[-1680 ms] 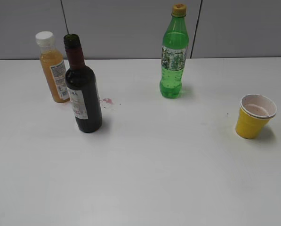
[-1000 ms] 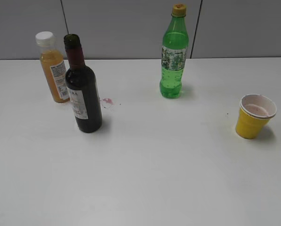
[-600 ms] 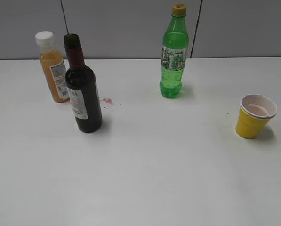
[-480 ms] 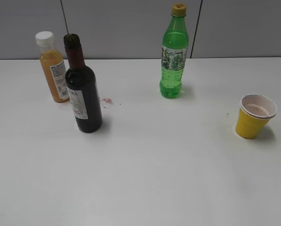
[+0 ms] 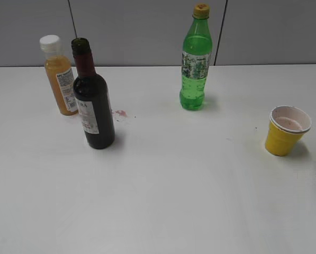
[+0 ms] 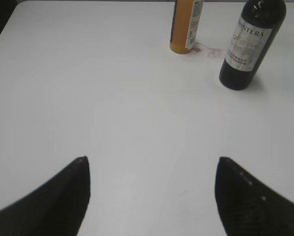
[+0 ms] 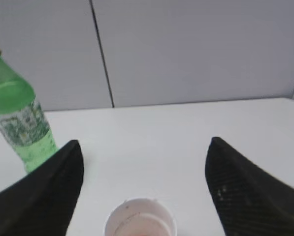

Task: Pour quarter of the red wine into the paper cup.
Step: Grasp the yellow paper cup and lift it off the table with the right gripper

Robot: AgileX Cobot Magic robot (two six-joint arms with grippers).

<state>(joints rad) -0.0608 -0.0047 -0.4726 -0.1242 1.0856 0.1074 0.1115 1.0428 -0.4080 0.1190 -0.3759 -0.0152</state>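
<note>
Wine bottle (image 5: 93, 100) upright at the bench's (image 5: 163, 190) 9 o'clock; paper cup (image 5: 287, 130) at 3 o'clock, well apart. Left hand (image 6: 151, 196) and right hand (image 7: 142, 191) both spread wide, holding nothing.
</note>
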